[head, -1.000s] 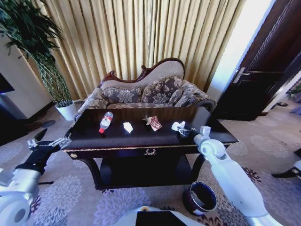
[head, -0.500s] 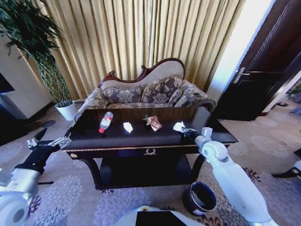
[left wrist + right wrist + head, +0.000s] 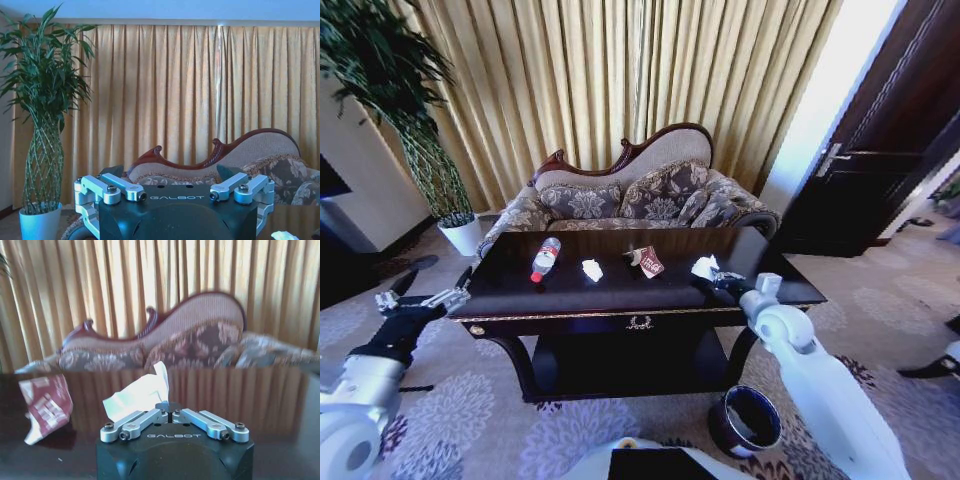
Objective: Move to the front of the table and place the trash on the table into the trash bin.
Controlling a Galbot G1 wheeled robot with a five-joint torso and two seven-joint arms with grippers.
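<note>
The right claw (image 3: 720, 281) is out over the bench (image 3: 620, 300) near its right edge, clenched on a crumpled white paper piece (image 3: 704, 266); in the right wrist view the paper (image 3: 137, 392) stands up from between the closed fingertips (image 3: 160, 415), just above the glossy top; the red-and-white wrapper (image 3: 649, 262) lies near the middle of the bench, a second white paper piece (image 3: 592, 269) beside it toward the left, and the clear bottle (image 3: 545, 259) lies on its side nearer the left edge; the trash bin (image 3: 745, 421) stands on the carpet below the bench's front right corner; the left claw (image 3: 418, 298) hangs released off the bench's left edge, its fingers (image 3: 112, 187) spread apart.
</note>
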